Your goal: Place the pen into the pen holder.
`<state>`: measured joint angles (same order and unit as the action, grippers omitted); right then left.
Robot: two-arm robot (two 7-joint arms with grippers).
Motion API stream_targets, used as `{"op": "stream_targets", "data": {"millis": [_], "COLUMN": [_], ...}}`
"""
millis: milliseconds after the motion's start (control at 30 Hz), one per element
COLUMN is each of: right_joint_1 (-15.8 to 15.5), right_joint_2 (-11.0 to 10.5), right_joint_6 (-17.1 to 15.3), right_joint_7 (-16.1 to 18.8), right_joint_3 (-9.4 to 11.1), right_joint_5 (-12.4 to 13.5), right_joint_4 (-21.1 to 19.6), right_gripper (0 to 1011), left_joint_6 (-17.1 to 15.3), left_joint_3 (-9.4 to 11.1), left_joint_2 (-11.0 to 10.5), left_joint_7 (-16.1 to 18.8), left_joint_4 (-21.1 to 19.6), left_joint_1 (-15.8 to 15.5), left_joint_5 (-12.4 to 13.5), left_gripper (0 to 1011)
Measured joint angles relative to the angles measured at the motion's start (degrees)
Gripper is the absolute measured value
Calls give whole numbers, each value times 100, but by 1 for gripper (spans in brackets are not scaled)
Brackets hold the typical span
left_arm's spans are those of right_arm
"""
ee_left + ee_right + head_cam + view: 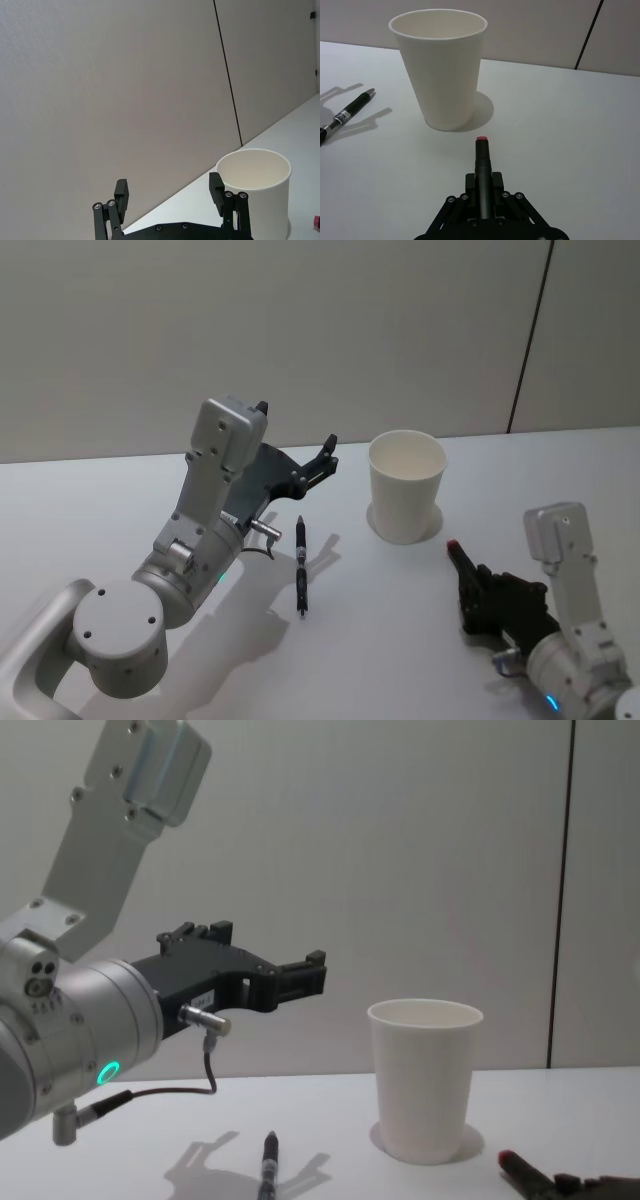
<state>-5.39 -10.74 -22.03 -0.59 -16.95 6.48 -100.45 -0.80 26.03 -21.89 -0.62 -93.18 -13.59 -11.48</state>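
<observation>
The pen (301,568) lies flat on the table (120,500), just left of the pen holder (407,490). It is slim and black with a pale band, and its long axis runs away from the robot. The left gripper (325,458) hangs above its far end, open and empty, and is the nearer of the 2. The right gripper (470,575) sits low to the cup's right, clamped on a dark red-tipped stick (454,548).

Pen holder (407,485): white tapered paper cup with rolled rim, upright, mouth up. It stands ahead of the right gripper (468,575) fingers, apart from them.
Red-tipped pen (482,159): dark barrel clamped between those fingers, red end projecting toward the cup.
Black pen (301,567): lies flat, below the left gripper (328,452) and clear of its spread fingers.
</observation>
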Motion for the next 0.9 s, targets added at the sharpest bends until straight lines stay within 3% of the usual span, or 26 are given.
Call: {"op": "stream_targets", "data": {"millis": [400,733,900], "right_joint_1": [-309,-492,-571], "right_joint_2": [-261,-495,-613], "right_joint_6": [562,1366,1936], "right_joint_7": [25,44,66], "right_joint_3": [64,179,258], "right_joint_5": [-173,-300,-340], "right_joint_4": [-250,-415,-477], "right_gripper": [181,181,181], "left_joint_6": [0,0,0], "left_joint_3": [0,0,0], "left_joint_2": [0,0,0], "left_joint_7": [0,0,0], "left_joint_4": [0,0,0], "left_joint_1": [0,0,0], "left_joint_5": [0,0,0], "left_gripper": [1001,1001,1001]}}
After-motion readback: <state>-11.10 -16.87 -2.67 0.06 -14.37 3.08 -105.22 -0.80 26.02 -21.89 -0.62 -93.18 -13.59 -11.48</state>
